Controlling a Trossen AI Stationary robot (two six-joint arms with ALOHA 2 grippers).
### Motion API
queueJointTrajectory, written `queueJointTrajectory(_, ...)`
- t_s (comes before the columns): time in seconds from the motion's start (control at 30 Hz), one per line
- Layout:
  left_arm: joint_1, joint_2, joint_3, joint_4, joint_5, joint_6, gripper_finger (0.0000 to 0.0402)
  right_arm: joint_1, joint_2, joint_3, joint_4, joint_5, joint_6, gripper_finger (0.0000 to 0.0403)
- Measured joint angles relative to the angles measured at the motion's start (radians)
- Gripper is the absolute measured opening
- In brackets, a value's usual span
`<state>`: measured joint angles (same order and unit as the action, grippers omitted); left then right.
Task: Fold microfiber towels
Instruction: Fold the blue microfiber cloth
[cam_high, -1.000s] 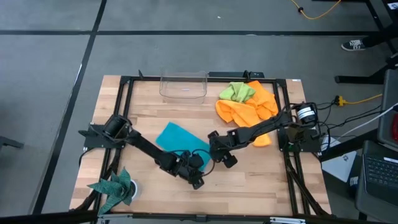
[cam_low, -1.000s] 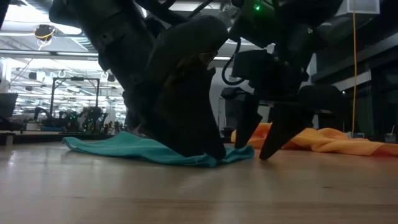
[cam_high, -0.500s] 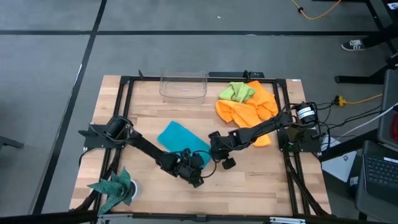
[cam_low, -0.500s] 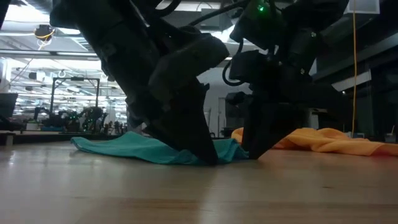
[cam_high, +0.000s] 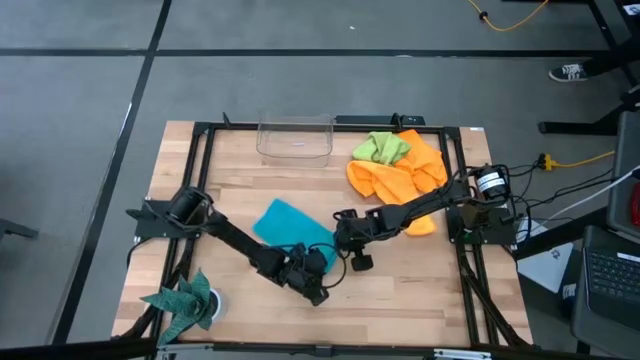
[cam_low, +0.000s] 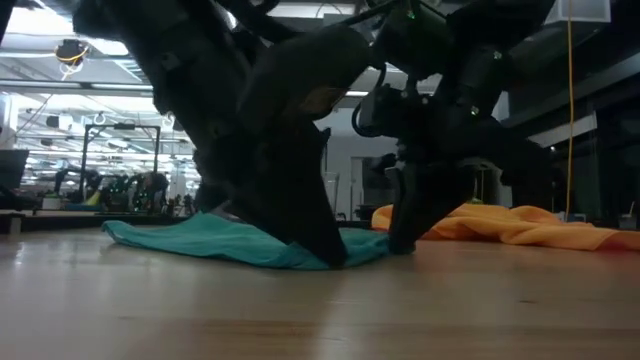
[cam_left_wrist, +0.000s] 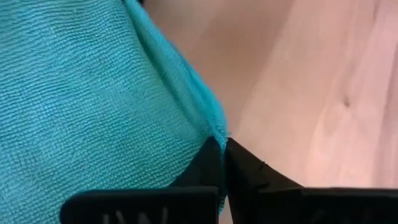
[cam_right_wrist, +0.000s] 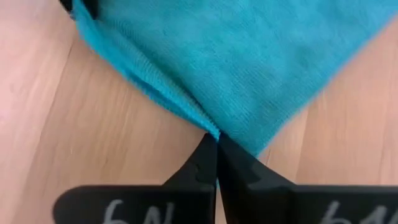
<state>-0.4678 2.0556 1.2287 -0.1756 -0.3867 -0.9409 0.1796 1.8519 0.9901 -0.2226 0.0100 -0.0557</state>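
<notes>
Turquoise towel (cam_high: 292, 222) edge (lying on the table) is pinched by both left fingers (cam_left_wrist: 211, 163) and right fingers (cam_right_wrist: 208, 158).

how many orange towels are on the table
2, it seems: both bunched in the orange heap at the table's far right, under the lime-green towel. Their border is unclear, and folds may hide more.

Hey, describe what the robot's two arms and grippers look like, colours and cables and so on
Both arms are dark, slim and jointed. Black cables loop beside the right gripper and the left gripper. Each ends in two black, tapered fingers, with pale markings on the right wrist's mount. A green light glows on one arm.
</notes>
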Motion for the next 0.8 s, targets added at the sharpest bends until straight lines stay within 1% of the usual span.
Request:
queueJointTrajectory(0.13,-0.010,-0.017,0.078,-0.116,0.004,0.027,0.0000,0.017,-0.046,0.045,-0.099,-0.005,0.027,0.0003)
queueJointTrajectory(0.3,-0.026,-0.023,0.240,-0.337,-0.011,0.042,0.0000,0.053,-0.129,0.134,-0.269,-0.005,0.063,0.0002)
queueJointTrajectory(0.47,-0.043,-0.023,0.429,-0.444,-0.024,0.093,0.0000,0.118,-0.223,0.283,-0.506,-0.003,0.140,0.0001)
queueJointTrajectory(0.6,-0.068,-0.026,0.602,-0.468,-0.035,0.153,0.0000,0.195,-0.291,0.441,-0.719,0.003,0.230,0.0001)
queueJointTrajectory(0.7,-0.091,-0.026,0.736,-0.473,-0.056,0.223,0.0000,0.255,-0.333,0.556,-0.821,0.006,0.297,0.0000)
queueJointTrajectory(0.73,-0.099,-0.026,0.781,-0.469,-0.064,0.252,0.0000,0.273,-0.343,0.591,-0.840,0.021,0.313,0.0000)
queueJointTrajectory(0.8,-0.111,-0.030,0.846,-0.466,-0.089,0.320,0.0000,0.308,-0.356,0.655,-0.857,0.084,0.314,0.0000)
